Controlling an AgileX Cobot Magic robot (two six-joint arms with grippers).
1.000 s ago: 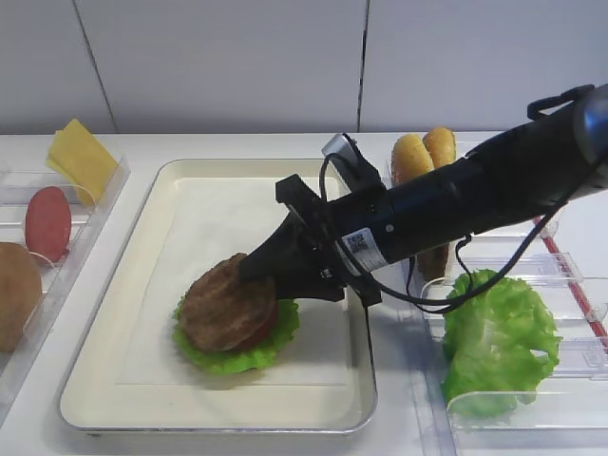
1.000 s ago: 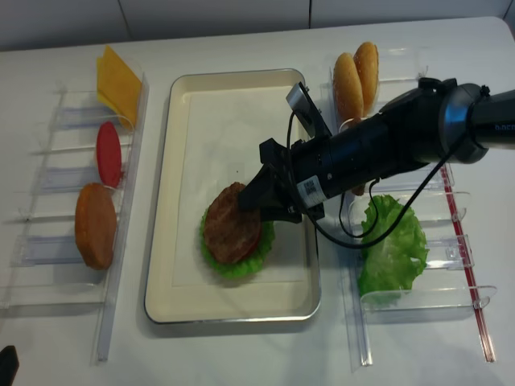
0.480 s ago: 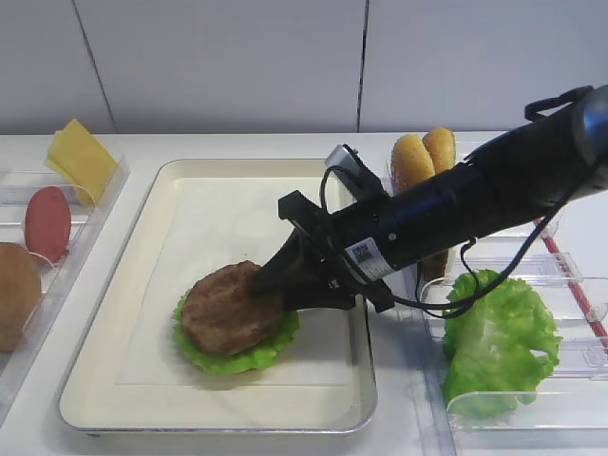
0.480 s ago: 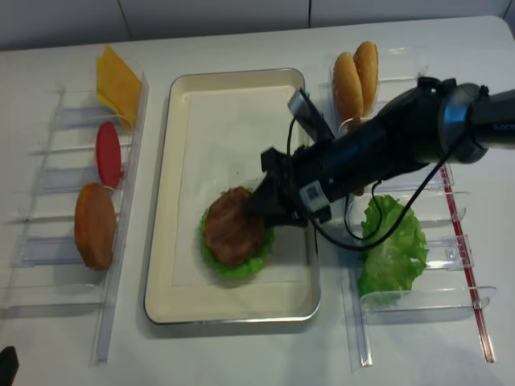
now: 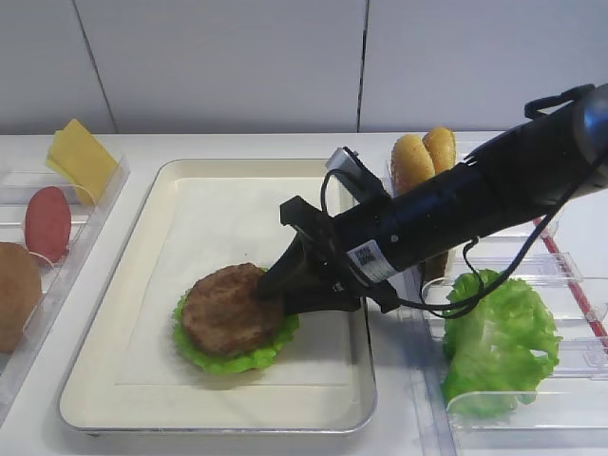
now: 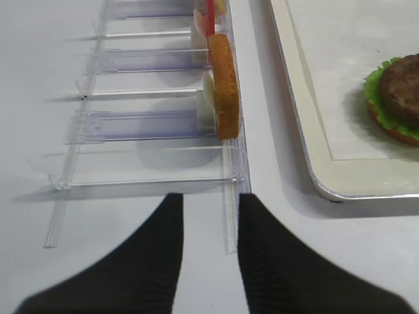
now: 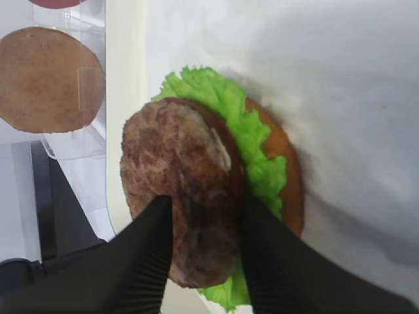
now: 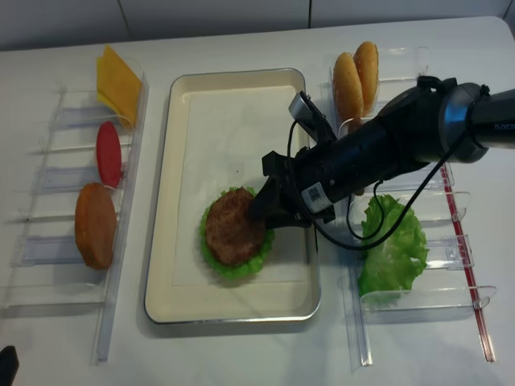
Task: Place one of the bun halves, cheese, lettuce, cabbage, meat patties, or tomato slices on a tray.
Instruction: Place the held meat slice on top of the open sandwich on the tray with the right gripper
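i have the right gripper (image 7: 203, 242) low over the tray (image 5: 133, 275), its two fingers straddling the near edge of a meat patty (image 5: 228, 309) that lies flat on lettuce (image 5: 237, 353) with a bun half (image 7: 291, 183) under it. whether the fingers still pinch the patty, i cannot tell. my left gripper (image 6: 208, 245) hangs with fingers parted beside a clear rack (image 6: 150, 124).

brown patty (image 5: 226, 309), green lettuce (image 5: 237, 359), cream tray (image 5: 114, 285)

between the right fingers (image 7: 147, 255) your meat patty (image 7: 180, 196) hides most of the lettuce; fingertip contact you can't tell.
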